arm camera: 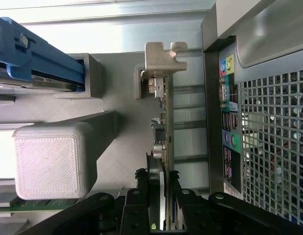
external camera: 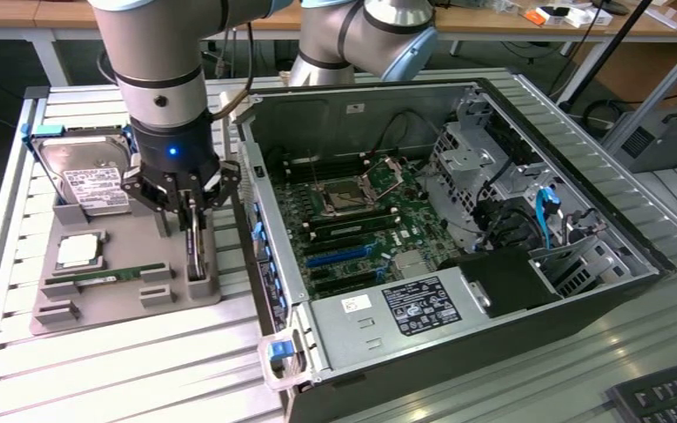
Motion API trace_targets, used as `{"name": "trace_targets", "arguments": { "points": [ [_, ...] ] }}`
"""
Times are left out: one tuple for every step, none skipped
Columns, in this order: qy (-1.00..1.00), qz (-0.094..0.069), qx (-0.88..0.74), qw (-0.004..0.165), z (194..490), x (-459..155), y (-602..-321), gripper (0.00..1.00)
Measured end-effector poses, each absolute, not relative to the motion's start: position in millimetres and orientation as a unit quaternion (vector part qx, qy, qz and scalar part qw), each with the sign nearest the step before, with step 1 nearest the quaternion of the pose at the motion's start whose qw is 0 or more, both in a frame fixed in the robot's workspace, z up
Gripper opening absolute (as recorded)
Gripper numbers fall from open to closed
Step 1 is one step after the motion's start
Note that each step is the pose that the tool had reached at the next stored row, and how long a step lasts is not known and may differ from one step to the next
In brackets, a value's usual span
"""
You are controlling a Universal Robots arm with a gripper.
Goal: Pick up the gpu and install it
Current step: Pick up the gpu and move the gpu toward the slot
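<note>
The gpu [external camera: 200,254] stands on its long edge in a slot of the grey holder tray [external camera: 103,310], left of the open computer case [external camera: 515,291] in the exterior view. My gripper [external camera: 194,214] comes down on it from above, with a finger on each face. In the wrist view the gpu [arm camera: 164,122] shows edge-on, its silver end bracket [arm camera: 163,55] at the far end beside a grey holder block. The black fingers [arm camera: 141,183] of the gripper [arm camera: 158,180] press against both sides of the card, shut on it.
The tray also holds a hard drive [external camera: 89,181], a processor [external camera: 80,251] and a green memory stick [external camera: 109,276]. Inside the case lies the motherboard [external camera: 351,225] with blue card slots [external camera: 336,254]. The case's perforated rear wall [arm camera: 273,142] stands close beside the card.
</note>
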State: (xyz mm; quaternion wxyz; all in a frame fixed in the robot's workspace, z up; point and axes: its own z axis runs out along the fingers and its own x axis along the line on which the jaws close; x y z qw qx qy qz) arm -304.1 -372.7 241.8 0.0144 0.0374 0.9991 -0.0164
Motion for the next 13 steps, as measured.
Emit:
{"name": "trace_targets", "arguments": {
  "points": [
    [0.999, -0.016, 0.037, 0.015, 242.4, -304.1, -372.7, 0.27],
    [0.999, -0.016, 0.037, 0.015, 242.8, -304.1, -372.6, 0.27],
    [0.999, -0.016, 0.037, 0.015, 243.3, -304.1, -372.7, 0.27],
    [0.999, -0.016, 0.037, 0.015, 243.6, -304.1, -372.7, 0.27],
    [0.999, -0.016, 0.037, 0.015, 243.8, -304.1, -372.7, 0.27],
    [0.999, -0.016, 0.037, 0.015, 244.1, -304.1, -372.7, 0.27],
    [0.999, -0.016, 0.037, 0.015, 244.3, -304.1, -372.7, 0.27],
    [0.999, -0.016, 0.037, 0.014, 244.7, -304.1, -372.7, 0.27],
    [0.999, -0.016, 0.037, 0.015, 244.9, -304.1, -372.7, 0.27],
    [0.999, -0.016, 0.037, 0.015, 245.0, -304.1, -372.7, 0.27],
    [0.999, -0.016, 0.037, 0.015, 245.1, -304.1, -372.7, 0.27],
    [0.999, -0.016, 0.037, 0.014, 245.4, -304.1, -372.7, 0.27],
    [0.999, -0.016, 0.037, 0.015, 245.5, -304.1, -372.7, 0.27]
  ]
}}
